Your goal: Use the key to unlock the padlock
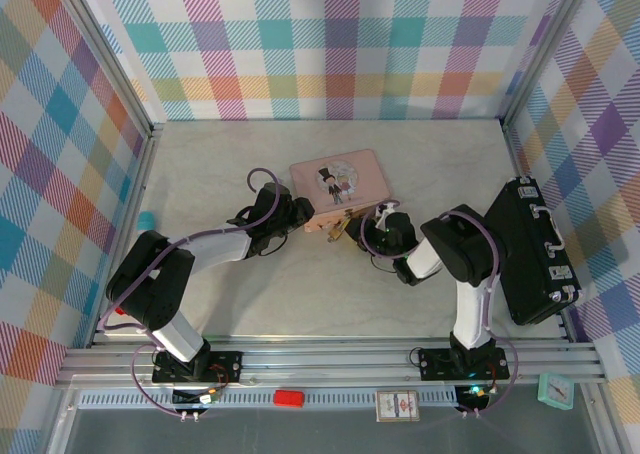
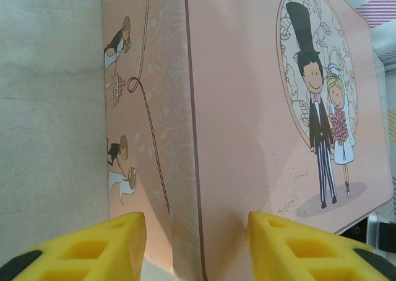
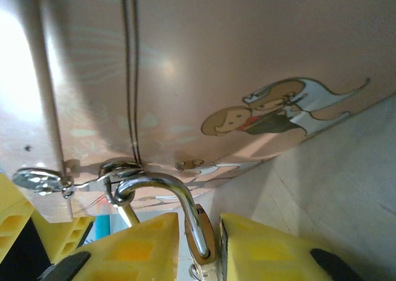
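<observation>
Right now your right gripper point(image 3: 197, 228) is pinching the padlock point(image 3: 185, 197) by its body, hanging at the pink tin's point(image 2: 247, 108) latch point(image 3: 114, 169); your left gripper point(image 2: 197, 231) is standing half open over the tin's edge.

Pale, stone-look table point(image 1: 300, 304) with checked walls on three sides. A pink tin point(image 1: 340, 184) lies on it lid up, about mid-table and skewed to the table edges. The lid has a cartoon bride and groom. A black case point(image 1: 530, 254) lies flat well right of the tin, by the right wall, with silver fittings along its right edge. A small teal object point(image 1: 147, 219) sits well left of the tin at the left wall, too small to identify.
</observation>
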Robot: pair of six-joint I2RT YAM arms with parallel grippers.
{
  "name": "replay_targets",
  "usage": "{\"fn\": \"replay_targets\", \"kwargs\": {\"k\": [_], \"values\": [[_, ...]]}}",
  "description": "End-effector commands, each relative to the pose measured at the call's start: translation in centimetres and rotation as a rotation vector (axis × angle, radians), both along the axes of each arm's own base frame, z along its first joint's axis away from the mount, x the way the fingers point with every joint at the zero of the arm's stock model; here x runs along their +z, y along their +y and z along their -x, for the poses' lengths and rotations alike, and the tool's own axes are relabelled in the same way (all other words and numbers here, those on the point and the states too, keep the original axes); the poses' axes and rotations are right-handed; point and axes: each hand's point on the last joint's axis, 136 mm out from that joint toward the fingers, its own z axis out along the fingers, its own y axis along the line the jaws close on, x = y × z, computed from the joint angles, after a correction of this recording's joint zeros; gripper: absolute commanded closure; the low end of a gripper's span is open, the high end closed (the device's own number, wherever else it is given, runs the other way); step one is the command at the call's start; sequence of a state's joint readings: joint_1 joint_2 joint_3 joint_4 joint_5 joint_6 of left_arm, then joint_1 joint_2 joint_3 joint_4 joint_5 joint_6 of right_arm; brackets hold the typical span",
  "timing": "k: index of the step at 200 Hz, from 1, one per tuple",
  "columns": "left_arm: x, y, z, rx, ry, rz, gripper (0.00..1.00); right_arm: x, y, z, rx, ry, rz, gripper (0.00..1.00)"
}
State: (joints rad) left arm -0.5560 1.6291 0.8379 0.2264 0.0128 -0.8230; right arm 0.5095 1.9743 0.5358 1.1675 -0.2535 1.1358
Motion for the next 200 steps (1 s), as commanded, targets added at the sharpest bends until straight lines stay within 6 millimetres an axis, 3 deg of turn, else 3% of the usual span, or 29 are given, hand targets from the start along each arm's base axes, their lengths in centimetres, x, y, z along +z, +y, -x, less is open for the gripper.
{"fn": "replay_targets", "kwargs": {"k": [1, 95, 200], "values": [[-0.1, 0.3, 0.9, 0.003, 0.020, -0.014, 0.54, -2.8, 0.4, 0.2, 0.018, 0.053, 0.062, 0.75], [0.0, 0.3, 1.1, 0.004, 0.018, -0.010, 0.54, -3.7, 0.2, -0.2, -0.001, 0.061, 0.087, 0.83], [-0.3, 0.5, 1.1, 0.014, 0.020, -0.017, 0.54, -2.7, -0.5, -0.4, -0.086, 0.079, 0.002, 1.00]]}}
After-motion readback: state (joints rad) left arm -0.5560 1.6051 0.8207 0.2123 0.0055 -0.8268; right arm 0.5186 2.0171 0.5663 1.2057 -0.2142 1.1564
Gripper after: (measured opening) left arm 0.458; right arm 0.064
